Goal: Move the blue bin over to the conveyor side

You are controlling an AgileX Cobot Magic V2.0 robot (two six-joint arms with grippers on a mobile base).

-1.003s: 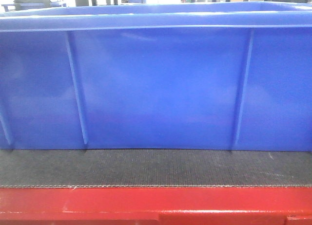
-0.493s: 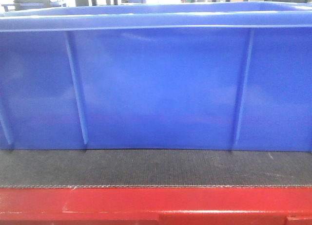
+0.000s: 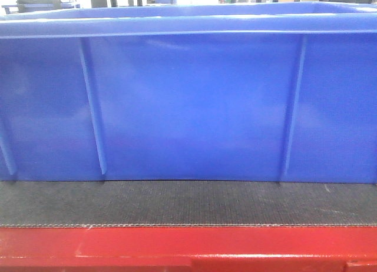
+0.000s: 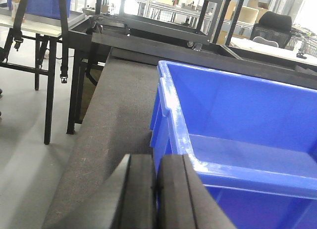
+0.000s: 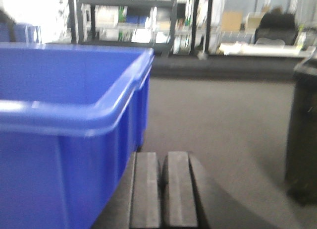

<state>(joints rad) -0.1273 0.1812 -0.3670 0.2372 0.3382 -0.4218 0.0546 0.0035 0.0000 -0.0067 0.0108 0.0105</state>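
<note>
The blue bin (image 3: 188, 107) fills most of the front view and stands on the dark woven belt of the conveyor side (image 3: 188, 202), behind its red frame (image 3: 188, 245). In the left wrist view my left gripper (image 4: 157, 159) is shut, with nothing between its pads. It sits just outside the blue bin's (image 4: 237, 105) near left corner, over the belt (image 4: 114, 120). In the right wrist view my right gripper (image 5: 162, 157) is shut and empty, low over the belt (image 5: 223, 120), beside the outer wall of the blue bin (image 5: 64, 80).
A tall black object (image 5: 302, 135) stands on the belt to the right of the right gripper. Black metal racks (image 4: 148, 26) lie beyond the belt's far end. Another blue crate (image 4: 42, 3) rests on a table at far left, above grey floor (image 4: 25, 140).
</note>
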